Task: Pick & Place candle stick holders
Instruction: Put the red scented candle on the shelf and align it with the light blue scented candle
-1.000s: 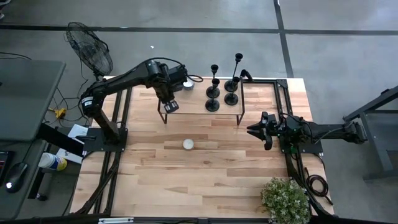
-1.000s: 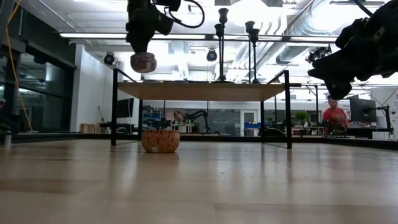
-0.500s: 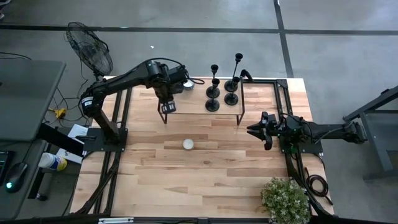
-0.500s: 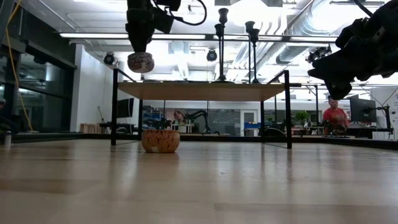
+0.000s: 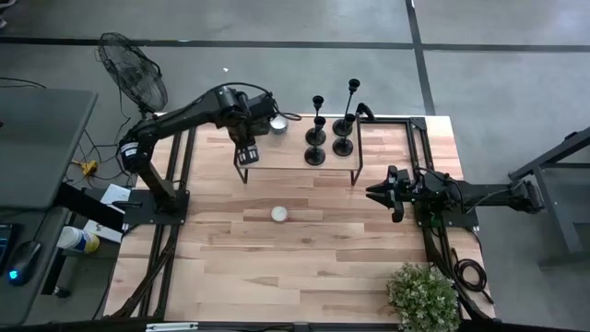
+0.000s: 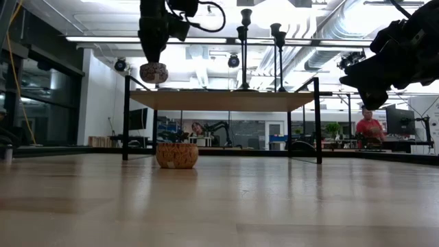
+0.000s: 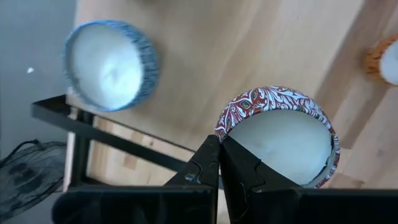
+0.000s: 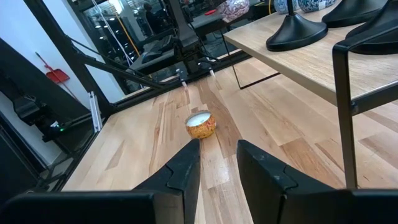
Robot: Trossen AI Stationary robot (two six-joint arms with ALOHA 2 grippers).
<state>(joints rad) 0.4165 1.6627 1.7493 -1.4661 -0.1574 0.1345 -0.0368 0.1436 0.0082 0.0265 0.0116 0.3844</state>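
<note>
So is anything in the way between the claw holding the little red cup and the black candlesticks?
Nothing visible. The left gripper holds the red cup above the shelf; bare wood lies between it and the candlesticks.

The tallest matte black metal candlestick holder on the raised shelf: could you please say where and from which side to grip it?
I'd grip the tallest candlestick holder by its thin upright stem, below the cup, coming from the right: other holders stand left and nearer. The open right tool is free; the left tool holds a red patterned tin.
</note>
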